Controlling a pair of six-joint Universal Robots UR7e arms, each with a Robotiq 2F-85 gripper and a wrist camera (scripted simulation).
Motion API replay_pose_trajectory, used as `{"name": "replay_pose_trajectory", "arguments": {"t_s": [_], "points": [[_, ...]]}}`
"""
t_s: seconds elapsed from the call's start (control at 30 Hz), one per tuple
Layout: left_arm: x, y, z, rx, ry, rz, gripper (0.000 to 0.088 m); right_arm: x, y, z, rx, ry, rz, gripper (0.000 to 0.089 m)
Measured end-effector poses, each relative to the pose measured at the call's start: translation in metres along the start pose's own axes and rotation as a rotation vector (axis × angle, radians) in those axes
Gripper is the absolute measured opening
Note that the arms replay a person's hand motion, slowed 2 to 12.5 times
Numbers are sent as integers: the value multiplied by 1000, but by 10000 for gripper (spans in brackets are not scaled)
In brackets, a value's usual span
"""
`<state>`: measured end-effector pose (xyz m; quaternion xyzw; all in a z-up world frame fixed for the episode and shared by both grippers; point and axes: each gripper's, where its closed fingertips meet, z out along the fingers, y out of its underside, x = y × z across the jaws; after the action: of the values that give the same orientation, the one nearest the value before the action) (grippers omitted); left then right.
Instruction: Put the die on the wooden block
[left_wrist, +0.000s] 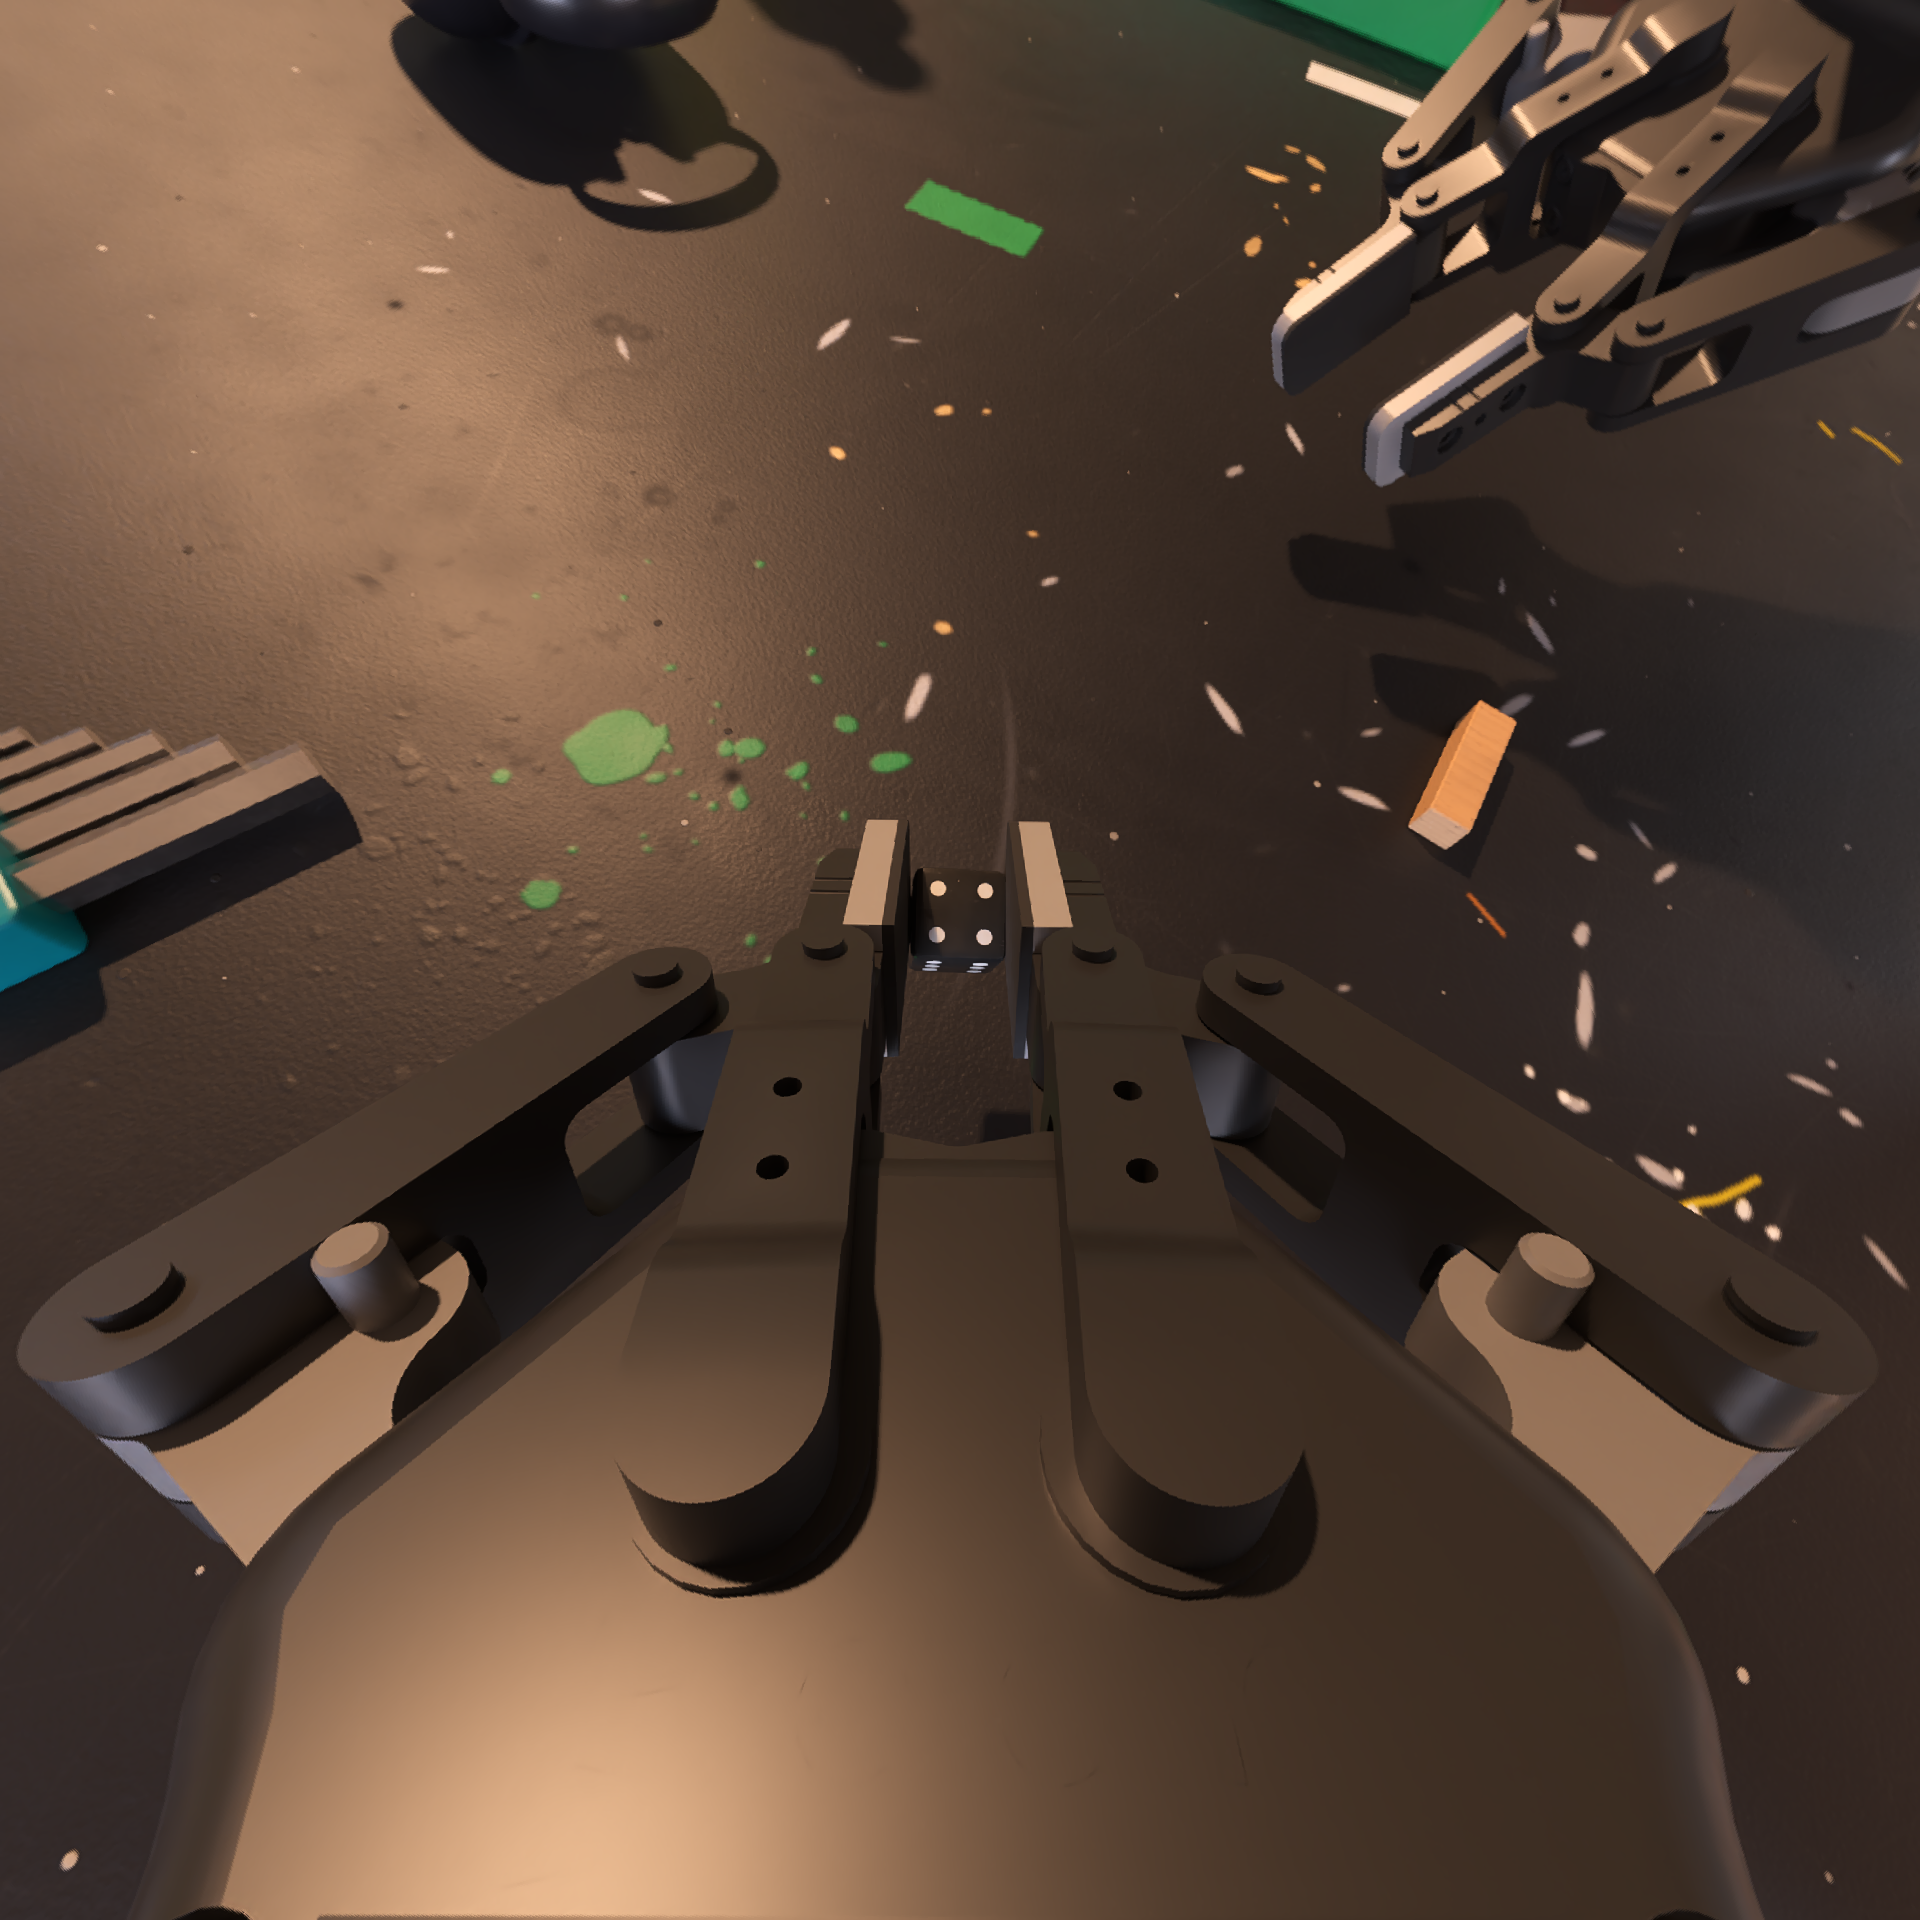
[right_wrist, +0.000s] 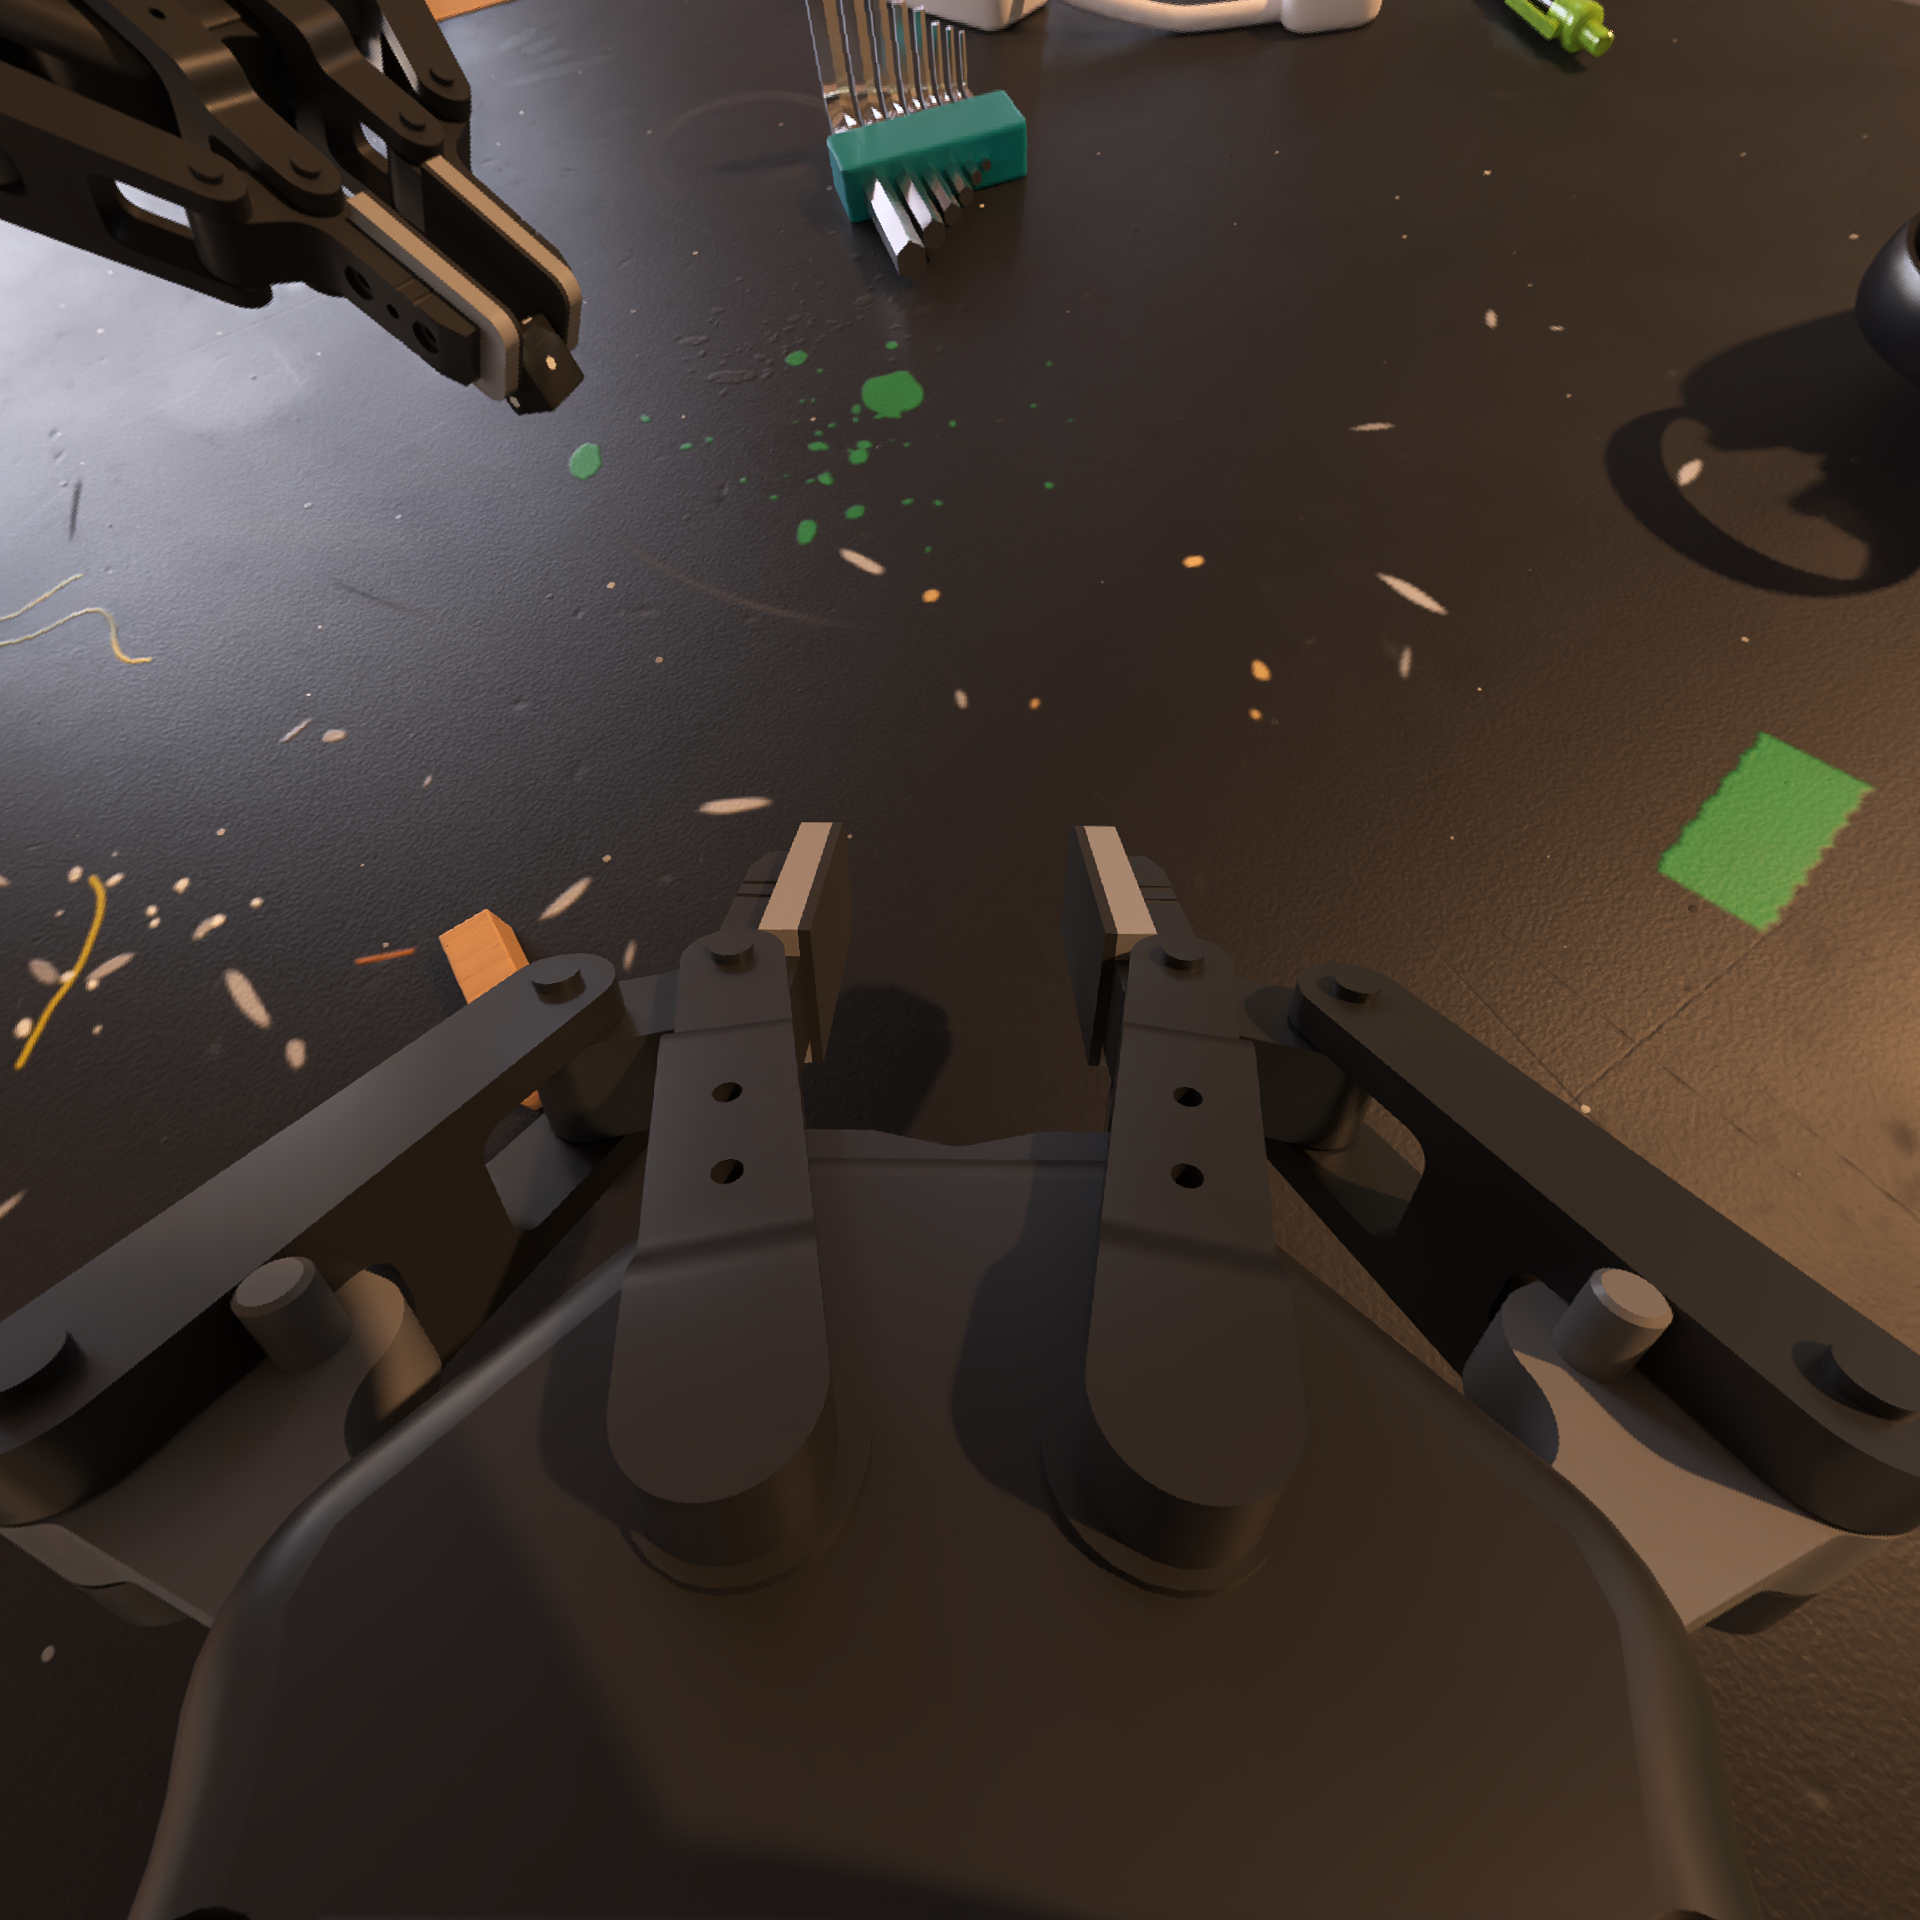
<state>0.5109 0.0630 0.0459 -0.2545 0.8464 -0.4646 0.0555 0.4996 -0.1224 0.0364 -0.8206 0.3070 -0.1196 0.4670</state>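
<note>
My left pincer (left_wrist: 958, 902) is closed narrowly on the small black die with pale pips (left_wrist: 957, 925), which sits clamped between the two pale finger pads (left_wrist: 871, 875) near their tips, a four-pip face turned toward my wrist camera. The die is held above the dark, paint-flecked counter (left_wrist: 416, 468); from the right wrist view the same die (right_wrist: 548, 366) shows at the tips of the left pincer (right_wrist: 528, 358), clear of the surface. The small orange-tan wooden block (left_wrist: 1460, 774) lies on the counter to the right of the held die and somewhat beyond it, well apart from it, with one long edge raised toward the camera. My right pincer (right_wrist: 958, 883) hangs over bare counter with its jaws standing moderately wide and nothing between them; the wooden block (right_wrist: 481, 953) lies just beside its left linkage, partly hidden behind it. Also on the counter: green paint splashes (left_wrist: 615, 746), a flat green rectangular patch (left_wrist: 974, 216), a teal holder with a row of metal hex keys (right_wrist: 925, 151), and a black rounded object (left_wrist: 561, 21) at the far edge.
</note>
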Motion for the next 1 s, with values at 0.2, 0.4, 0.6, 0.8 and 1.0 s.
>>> {"name": "replay_pose_trajectory", "arguments": {"t_s": [0.2,0.4,0.6,0.8,1.0], "points": [[-4,-6,-4,42,-10,-19,165,0,0,0,-1,-1,0,373],[-7,-11,-7,76,-19,-37,165,0,0,0,0,-1,-1,368],[-9,-15,-10,103,-24,-51,165,0,0,0,1,-1,0,365],[-11,-17,-11,122,-26,-63,165,0,0,0,1,-1,2,364],[-11,-19,-12,134,-23,-73,165,0,0,0,0,-1,2,364]]}}
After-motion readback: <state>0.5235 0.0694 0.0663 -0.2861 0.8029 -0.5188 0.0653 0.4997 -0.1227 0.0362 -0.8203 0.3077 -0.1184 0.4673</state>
